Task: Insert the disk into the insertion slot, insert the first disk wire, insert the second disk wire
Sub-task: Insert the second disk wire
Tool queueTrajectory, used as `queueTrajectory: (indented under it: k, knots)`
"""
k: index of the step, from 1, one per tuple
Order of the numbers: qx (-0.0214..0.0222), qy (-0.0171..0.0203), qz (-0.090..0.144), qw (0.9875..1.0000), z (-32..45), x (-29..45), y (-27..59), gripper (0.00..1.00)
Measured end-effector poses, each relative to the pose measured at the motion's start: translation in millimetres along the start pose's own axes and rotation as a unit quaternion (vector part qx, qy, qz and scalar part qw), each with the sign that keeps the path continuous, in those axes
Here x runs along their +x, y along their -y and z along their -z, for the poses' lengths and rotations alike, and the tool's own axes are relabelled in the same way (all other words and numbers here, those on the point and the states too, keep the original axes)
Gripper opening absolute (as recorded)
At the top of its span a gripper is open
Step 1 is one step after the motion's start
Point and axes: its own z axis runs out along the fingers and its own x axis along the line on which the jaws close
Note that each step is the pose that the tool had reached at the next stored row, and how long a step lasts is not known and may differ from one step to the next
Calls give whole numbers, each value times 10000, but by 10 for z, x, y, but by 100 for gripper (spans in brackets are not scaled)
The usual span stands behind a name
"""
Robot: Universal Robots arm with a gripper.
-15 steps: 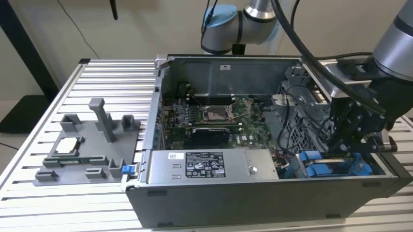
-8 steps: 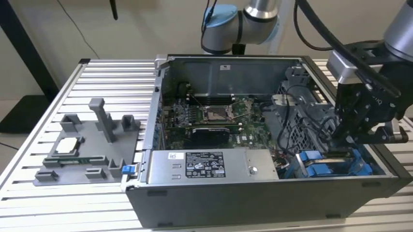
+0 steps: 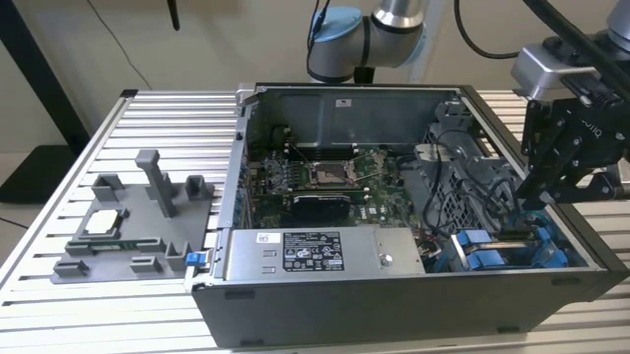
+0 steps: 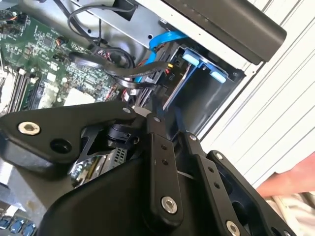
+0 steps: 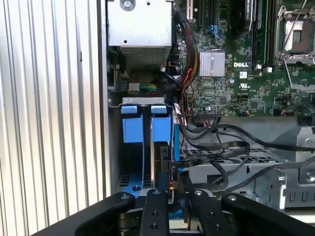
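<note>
The disk (image 5: 160, 160) stands on edge in the insertion slot (image 5: 132, 169), its blue frame tabs (image 5: 161, 129) at the end nearest the power supply. In the exterior view the slot's blue parts (image 3: 482, 254) lie at the case's near right corner. My gripper (image 3: 536, 210) hangs straight over that bay, fingers pointing down. In both wrist views the gripper (image 5: 174, 194) (image 4: 167, 123) is narrowed onto a dark wire connector (image 5: 172, 186) at the disk's end. Black cables (image 4: 106, 66) and a blue cable (image 4: 165, 39) loop beside it.
A grey labelled power-supply box (image 3: 325, 251) sits along the case's front wall, with the motherboard (image 3: 325, 177) behind it. A perforated metal cage (image 5: 236, 164) and loose cables crowd the bay's side. A grey fixture (image 3: 138, 221) lies outside on the slatted table. A person's hand (image 4: 295, 182) is nearby.
</note>
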Motion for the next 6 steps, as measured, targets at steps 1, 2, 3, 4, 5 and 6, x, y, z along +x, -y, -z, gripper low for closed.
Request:
queueTrajectory:
  k: [1, 2, 3, 4, 5, 6]
  knots:
    - [0, 0, 0, 10000, 0, 0, 0, 100]
    - [0, 0, 0, 10000, 0, 0, 0, 100]
    - [0, 0, 0, 10000, 2, 0, 0, 100]
    - [0, 0, 0, 10000, 4, -1, 0, 100]
    - [0, 0, 0, 10000, 4, -1, 0, 100]
    - [0, 0, 0, 10000, 4, -1, 0, 100]
